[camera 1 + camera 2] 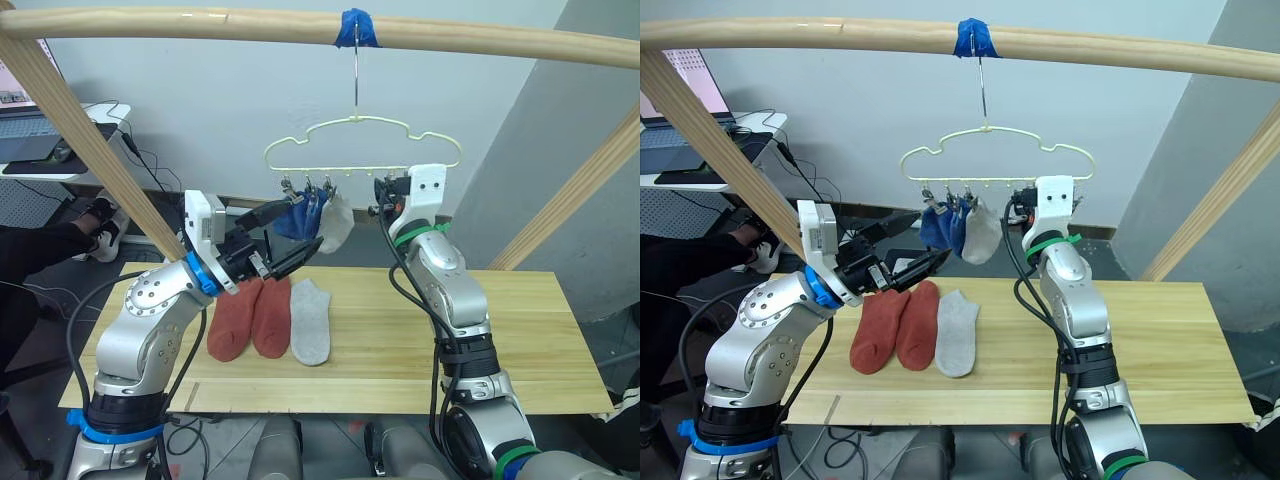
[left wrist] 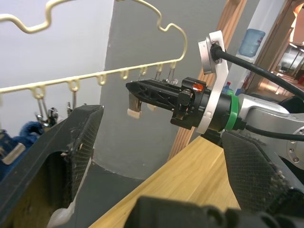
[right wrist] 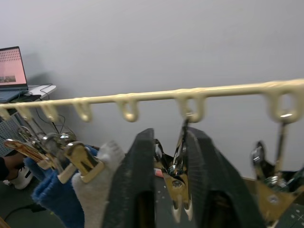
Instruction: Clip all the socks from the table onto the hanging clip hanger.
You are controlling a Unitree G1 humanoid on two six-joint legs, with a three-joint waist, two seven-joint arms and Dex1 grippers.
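Note:
The pale yellow-green clip hanger (image 1: 350,168) hangs by its hook from a wooden pole. Two blue socks (image 1: 298,218) and a light grey sock (image 1: 339,222) hang from its clips. On the table (image 1: 520,340) two rust-red socks (image 1: 236,316) (image 1: 272,314) and a light grey sock (image 1: 310,320) lie side by side. My left gripper (image 1: 305,228) is open and empty, held above the red socks, level with the blue ones. My right gripper (image 3: 166,190) is raised to the hanger's bar and shut on a silver clip (image 3: 179,164), right of the hung grey sock.
The thick wooden pole (image 1: 200,25) runs overhead, with blue tape (image 1: 357,28) at the hook. Slanted poles (image 1: 90,150) (image 1: 580,190) stand at both sides. A desk with a laptop (image 1: 25,135) is at the far left. The table's right half is bare.

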